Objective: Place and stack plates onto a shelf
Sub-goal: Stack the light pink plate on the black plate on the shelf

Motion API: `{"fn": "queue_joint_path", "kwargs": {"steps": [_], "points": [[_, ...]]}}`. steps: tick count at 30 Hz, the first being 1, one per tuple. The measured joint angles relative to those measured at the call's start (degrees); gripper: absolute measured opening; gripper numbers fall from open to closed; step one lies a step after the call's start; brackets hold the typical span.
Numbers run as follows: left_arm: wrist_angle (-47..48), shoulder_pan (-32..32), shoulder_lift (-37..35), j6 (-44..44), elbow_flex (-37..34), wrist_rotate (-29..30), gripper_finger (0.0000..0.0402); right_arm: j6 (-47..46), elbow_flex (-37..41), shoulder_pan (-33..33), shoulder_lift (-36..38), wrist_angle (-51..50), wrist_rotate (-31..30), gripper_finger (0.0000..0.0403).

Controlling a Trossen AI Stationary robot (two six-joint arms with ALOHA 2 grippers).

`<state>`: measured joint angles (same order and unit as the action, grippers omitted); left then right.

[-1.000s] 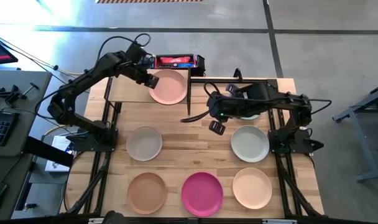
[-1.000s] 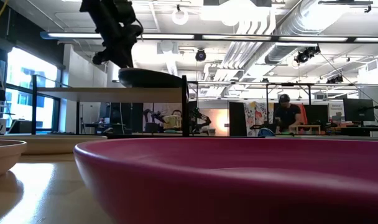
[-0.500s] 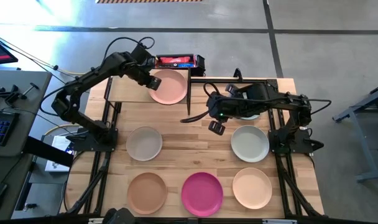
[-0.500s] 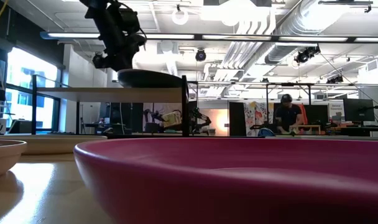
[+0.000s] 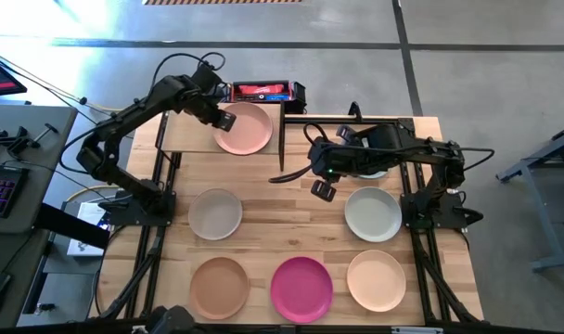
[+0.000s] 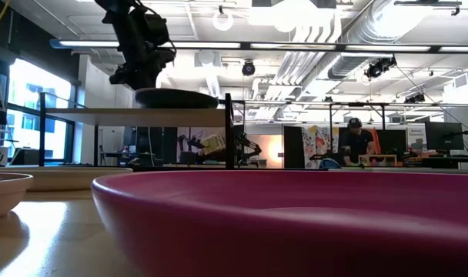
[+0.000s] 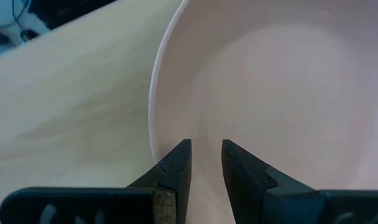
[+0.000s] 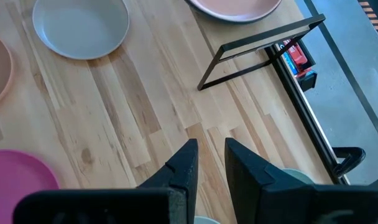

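The round, smooth peach plate (image 5: 243,129) lies flat on the light wood shelf (image 5: 189,135), near its right end. The left gripper (image 5: 225,121) is at the plate's left rim with nearly closed fingers. The right gripper (image 5: 323,190) hangs right of the shelf, slightly open, holding nothing.

shelf (image 5: 185,139) left half bare, black frame (image 5: 282,134) alongside

You see slatted table (image 5: 291,199) | shelf (image 5: 185,136) at 11 o'clock bearing peach plate (image 5: 249,130) | five plates (image 5: 215,212) on tabletop, 4–8 o'clock.
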<state>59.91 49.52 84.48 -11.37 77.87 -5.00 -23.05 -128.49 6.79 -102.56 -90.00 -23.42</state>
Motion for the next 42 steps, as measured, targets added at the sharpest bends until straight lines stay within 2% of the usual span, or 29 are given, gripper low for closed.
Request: {"fn": "queue_joint_path", "kwargs": {"steps": [5, 11, 14, 23, 42], "points": [[-0.26, -0.02, -2.57, 1.07, 1.27, 0.09, 0.0078, 0.11, 0.0, 0.0, 0.0, -0.02, 0.0, 0.006], [4.95, -0.02, -5.22, 0.72, 3.28, 5.63, 0.0078, -0.04, 0.0, 0.0, 0.0, -0.02, 0.0, 0.006], [6.91, -0.02, -4.62, 0.72, 3.26, 6.29, 0.0078, -0.04, 0.0, -0.02, 0.0, 0.0, 0.0, 0.006], [6.5, -0.02, -3.53, -0.42, -0.59, 6.6, 0.0078, -0.05, 0.0, 0.0, 0.0, 0.0, 0.0, 0.006], [6.05, -0.16, -3.53, -0.46, -0.7, 6.49, 0.0078, 0.11, -0.02, 0.0, 0.0, 0.0, 0.0, 0.006]]}}
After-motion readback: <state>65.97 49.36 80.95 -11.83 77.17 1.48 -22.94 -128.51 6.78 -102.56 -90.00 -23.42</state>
